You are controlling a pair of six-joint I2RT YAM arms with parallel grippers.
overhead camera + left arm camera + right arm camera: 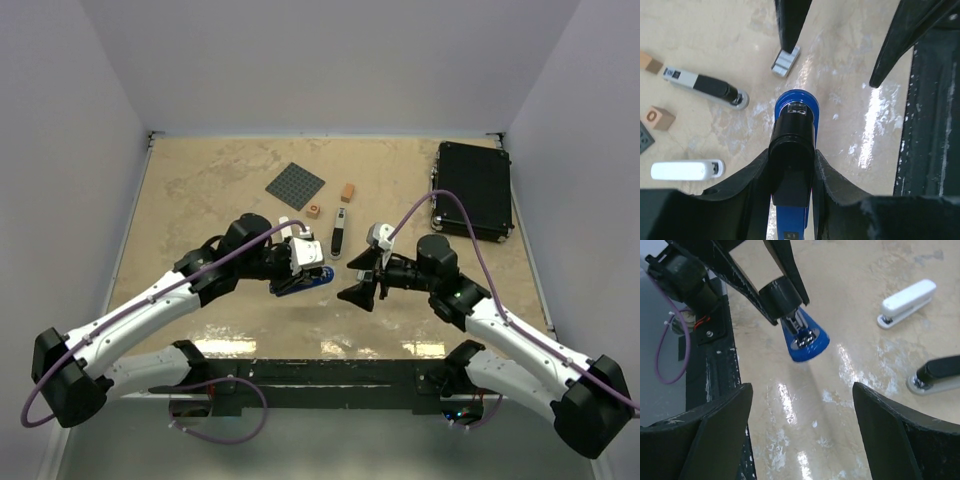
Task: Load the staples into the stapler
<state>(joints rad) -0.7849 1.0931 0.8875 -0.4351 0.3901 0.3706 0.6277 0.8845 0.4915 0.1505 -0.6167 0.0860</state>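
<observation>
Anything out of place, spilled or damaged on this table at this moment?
Nothing looks spilled or broken. The one mild oddity is that the small grey staple tray lies loose on the table below the raised right gripper, while the left fingers grip the blue stapler.

Robot lab cell: plain white walls [330,60] enclose a beige tabletop [215,190].
</observation>
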